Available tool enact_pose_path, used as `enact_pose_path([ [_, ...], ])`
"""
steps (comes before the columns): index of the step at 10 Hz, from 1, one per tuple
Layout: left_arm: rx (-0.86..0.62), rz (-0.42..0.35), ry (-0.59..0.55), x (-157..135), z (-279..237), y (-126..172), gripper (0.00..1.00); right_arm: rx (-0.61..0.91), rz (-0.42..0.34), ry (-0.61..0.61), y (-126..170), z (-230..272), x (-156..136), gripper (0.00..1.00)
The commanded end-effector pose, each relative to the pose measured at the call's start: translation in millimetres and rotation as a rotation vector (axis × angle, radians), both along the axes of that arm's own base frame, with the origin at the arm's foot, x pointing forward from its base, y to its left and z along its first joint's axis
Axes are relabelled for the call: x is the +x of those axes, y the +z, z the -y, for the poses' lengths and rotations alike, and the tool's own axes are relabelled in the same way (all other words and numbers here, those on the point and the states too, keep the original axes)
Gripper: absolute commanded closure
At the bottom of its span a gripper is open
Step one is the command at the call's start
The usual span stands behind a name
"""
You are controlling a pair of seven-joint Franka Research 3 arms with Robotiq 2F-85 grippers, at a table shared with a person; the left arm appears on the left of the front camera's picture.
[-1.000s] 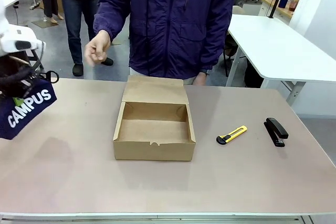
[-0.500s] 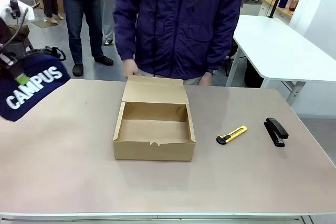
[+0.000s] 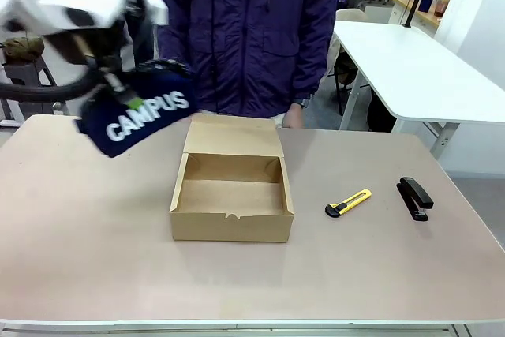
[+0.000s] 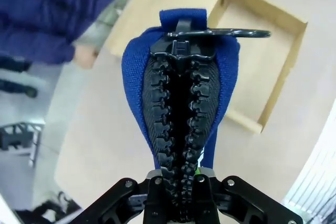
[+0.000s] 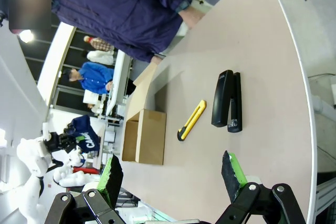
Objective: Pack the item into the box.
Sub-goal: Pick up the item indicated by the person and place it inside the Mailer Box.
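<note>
The item, a navy pouch [image 3: 147, 118] with white "CAMPUS" lettering, hangs in the air just left of and above the box's back-left corner. My left gripper [image 3: 130, 101] is shut on its upper edge. In the left wrist view the pouch's black zip [image 4: 181, 108] runs up from between my fingers, with the box [image 4: 294, 40] below and beyond it. The box [image 3: 230, 226] is brown cardboard and stands open at mid-table, its lid flap [image 3: 233, 136] folded back toward the person. My right gripper [image 5: 170, 174] is open, high off the table's right end, with nothing in it.
A yellow utility knife [image 3: 348, 203] and a black stapler [image 3: 416, 197] lie right of the box. A person in a dark blue jacket [image 3: 252, 29] stands at the far edge right behind the lid, one hand [image 3: 291, 119] near its right corner.
My left arm has swung the pouch from the far left edge rightward and up toward the box. The person's raised hand has dropped and they have shifted slightly.
</note>
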State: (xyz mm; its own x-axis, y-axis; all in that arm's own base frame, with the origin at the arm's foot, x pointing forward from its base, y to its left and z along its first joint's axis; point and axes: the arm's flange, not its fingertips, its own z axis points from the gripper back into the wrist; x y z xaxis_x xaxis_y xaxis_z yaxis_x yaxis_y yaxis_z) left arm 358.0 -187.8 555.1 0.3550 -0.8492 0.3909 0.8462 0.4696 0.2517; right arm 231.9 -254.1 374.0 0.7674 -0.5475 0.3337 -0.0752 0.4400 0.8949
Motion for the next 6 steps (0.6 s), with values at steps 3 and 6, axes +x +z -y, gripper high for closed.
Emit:
enact_pose_path([
  [3,0.192,0.026,-0.137,14,99,-21,1.0,0.001,0.035,-0.006,1,1,4,0.0],
  [6,0.241,-0.045,-0.224,1,126,-63,1.0,0.001,0.035,-0.006,1,1,4,0.0],
])
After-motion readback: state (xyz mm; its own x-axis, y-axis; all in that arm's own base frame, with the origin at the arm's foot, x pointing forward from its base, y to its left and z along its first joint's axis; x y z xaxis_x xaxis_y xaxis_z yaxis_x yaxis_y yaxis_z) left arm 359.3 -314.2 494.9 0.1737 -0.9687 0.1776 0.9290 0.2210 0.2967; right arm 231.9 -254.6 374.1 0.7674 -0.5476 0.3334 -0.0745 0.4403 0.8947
